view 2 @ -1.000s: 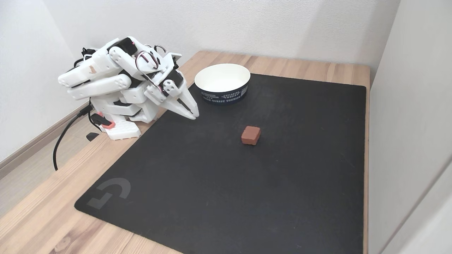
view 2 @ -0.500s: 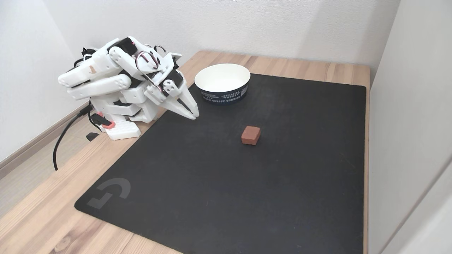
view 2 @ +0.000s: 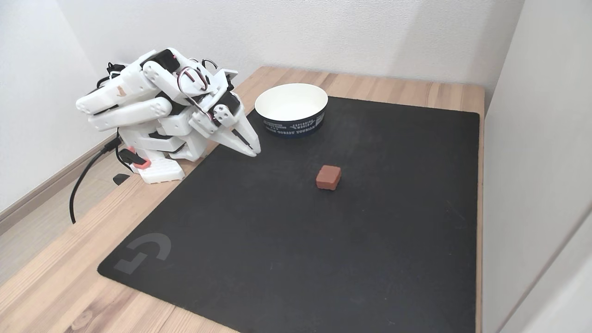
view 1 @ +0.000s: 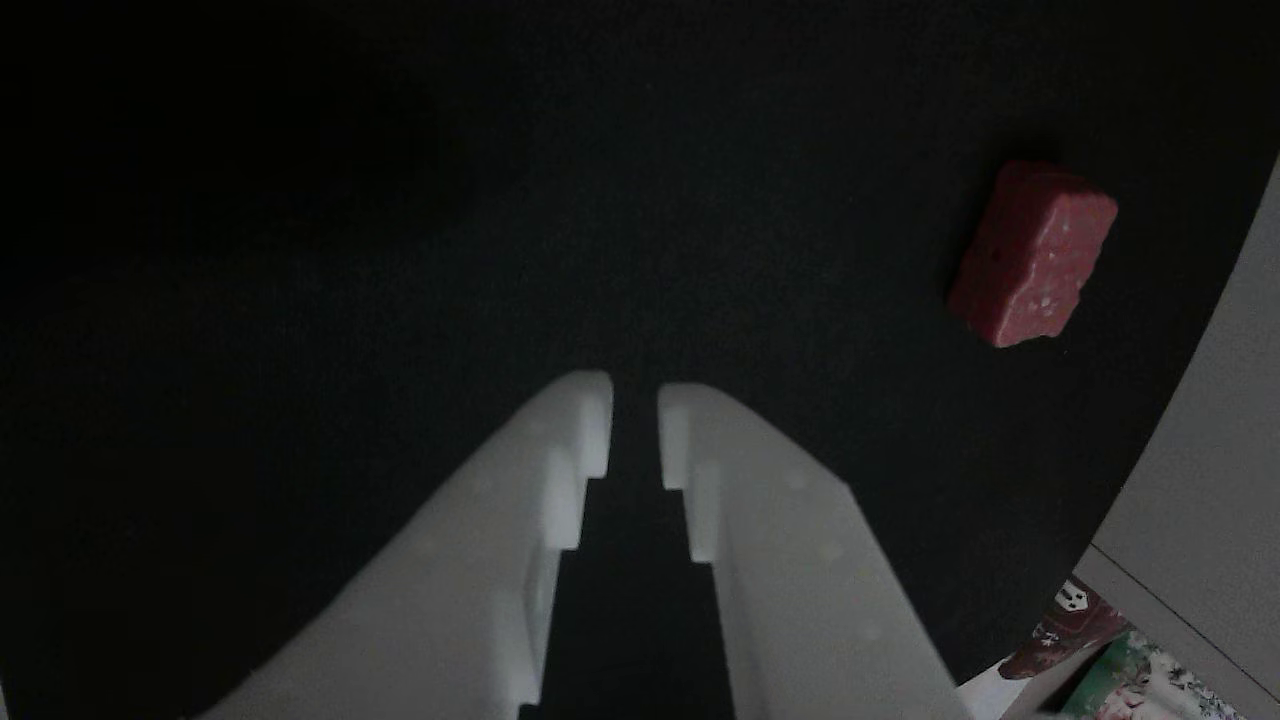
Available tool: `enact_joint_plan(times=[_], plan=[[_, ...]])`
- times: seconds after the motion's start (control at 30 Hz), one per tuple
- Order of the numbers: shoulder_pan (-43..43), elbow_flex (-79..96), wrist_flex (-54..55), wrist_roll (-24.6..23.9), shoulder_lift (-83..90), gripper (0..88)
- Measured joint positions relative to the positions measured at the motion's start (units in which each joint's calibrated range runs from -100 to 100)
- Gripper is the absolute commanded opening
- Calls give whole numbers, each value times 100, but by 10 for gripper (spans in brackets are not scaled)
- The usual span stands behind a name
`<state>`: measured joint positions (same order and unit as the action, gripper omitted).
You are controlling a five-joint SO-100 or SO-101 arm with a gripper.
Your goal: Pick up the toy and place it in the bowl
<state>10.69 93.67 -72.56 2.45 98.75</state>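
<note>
Other view, gripper: the gripper (view 1: 634,425) enters from the bottom edge, two white fingers (view 1: 560,470) running up toward 12 o'clock; the tips stand nearly together with a narrow slit between, nothing held.

Other view, toy: the toy (view 1: 1032,255) lies on the black mat (view 1: 400,250) toward 2 o'clock from the fingertips, well apart from them; dark red with whitish flecks and notched sides.

Other view, toy axis: its long side runs roughly 1 o'clock to 7 o'clock, so it sits skewed to the line of the fingers.

Fixed view, gripper: the gripper (view 2: 255,150) points down and rightward from the folded white arm (view 2: 152,106), tips low over the mat's edge near the arm's base; the jaws read as nearly closed and empty.

Fixed view, toy: the toy (view 2: 329,177) rests flat on the mat (view 2: 277,240), toward 4 o'clock from the fingertips and well apart, untouched.

Fixed view, bowl: the bowl (view 2: 291,122) stands at the mat's far edge, toward 1 o'clock from the fingertips and 11 o'clock from the toy; its inside looks empty.

Fixed view, table: the wooden table (view 2: 55,286) carries the mat and the arm's base.

Governing relation: the toy lies ahead and to the right of the pincer in both views, off its centre line.

Judged need: the arm would have to swing toward the toy, spread the fingers wider than the block, and likely turn the wrist to meet its flat sides.

Task progress: pick-up not yet begun.
</note>
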Motion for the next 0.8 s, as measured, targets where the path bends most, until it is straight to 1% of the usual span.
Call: enact_joint_plan(times=[0.8], plan=[[-25, 0, 0, 0, 0, 22]])
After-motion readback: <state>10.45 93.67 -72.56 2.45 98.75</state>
